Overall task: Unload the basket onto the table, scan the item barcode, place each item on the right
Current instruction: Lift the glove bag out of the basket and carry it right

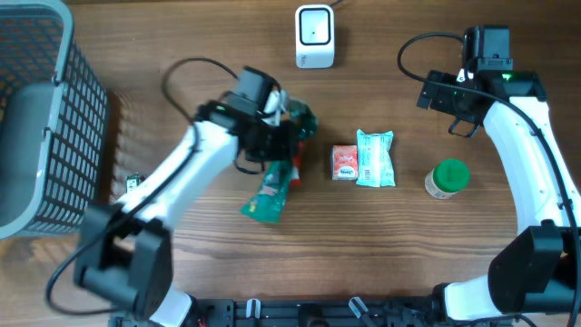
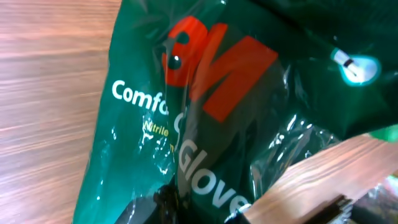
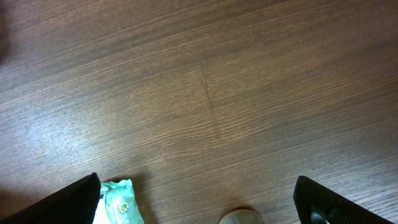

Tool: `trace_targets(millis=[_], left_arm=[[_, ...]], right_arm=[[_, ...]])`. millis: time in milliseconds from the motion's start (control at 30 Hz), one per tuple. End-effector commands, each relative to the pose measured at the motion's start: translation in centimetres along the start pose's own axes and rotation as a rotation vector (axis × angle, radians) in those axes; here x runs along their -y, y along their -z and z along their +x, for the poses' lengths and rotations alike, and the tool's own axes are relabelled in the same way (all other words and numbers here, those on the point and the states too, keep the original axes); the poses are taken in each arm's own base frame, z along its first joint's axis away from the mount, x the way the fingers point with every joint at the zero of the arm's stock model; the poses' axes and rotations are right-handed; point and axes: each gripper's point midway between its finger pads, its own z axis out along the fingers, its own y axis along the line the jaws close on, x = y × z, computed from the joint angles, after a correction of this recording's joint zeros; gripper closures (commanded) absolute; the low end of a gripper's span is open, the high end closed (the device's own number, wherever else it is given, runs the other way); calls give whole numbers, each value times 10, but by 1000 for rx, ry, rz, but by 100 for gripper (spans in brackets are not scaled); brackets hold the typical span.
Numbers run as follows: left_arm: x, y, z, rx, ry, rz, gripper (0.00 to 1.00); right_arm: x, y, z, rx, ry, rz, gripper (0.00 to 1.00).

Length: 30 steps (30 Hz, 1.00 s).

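Left gripper (image 1: 283, 130) closed, fingertips seemingly hidden; right gripper (image 3: 199, 210) spread wide.

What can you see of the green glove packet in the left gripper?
The glove packet is a glossy, crinkled dark green plastic bag with a red 3M logo, white lettering reading Comfo and Glove, and small yellow print; a hang hole shows near one end. From above it runs slantwise, left of the small red packet. The left gripper, shut, pinches its upper part. Whether it is lifted off the table cannot be told.
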Motion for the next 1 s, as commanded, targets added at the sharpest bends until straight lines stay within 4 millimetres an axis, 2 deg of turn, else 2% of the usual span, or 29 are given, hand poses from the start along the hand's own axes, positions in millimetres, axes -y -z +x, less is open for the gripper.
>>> trace_targets(millis=[0, 300, 367, 433, 533, 567, 700, 900, 967], left_arm=[[1, -24, 5, -34, 25, 13, 96], [-10, -27, -7, 25, 16, -51, 96], [-2, -25, -9, 29, 6, -8, 96], [20, -20, -12, 20, -11, 116, 96], [49, -4, -19, 4, -7, 331, 96], [53, 2, -22, -4, 15, 382, 96], [48, 9, -27, -14, 58, 429, 96], [34, -4, -15, -33, 81, 428, 96], [37, -7, -8, -49, 78, 482, 96]], right_arm=[[2, 4, -5, 22, 6, 12, 1], [2, 4, -5, 22, 6, 12, 0], [2, 4, -5, 22, 6, 12, 0], [2, 4, -5, 22, 6, 12, 0], [2, 4, -5, 22, 6, 12, 0], [2, 4, -5, 22, 6, 12, 0], [2, 4, -6, 22, 6, 12, 1], [2, 4, -6, 22, 6, 12, 0], [2, 4, -5, 22, 6, 12, 0]])
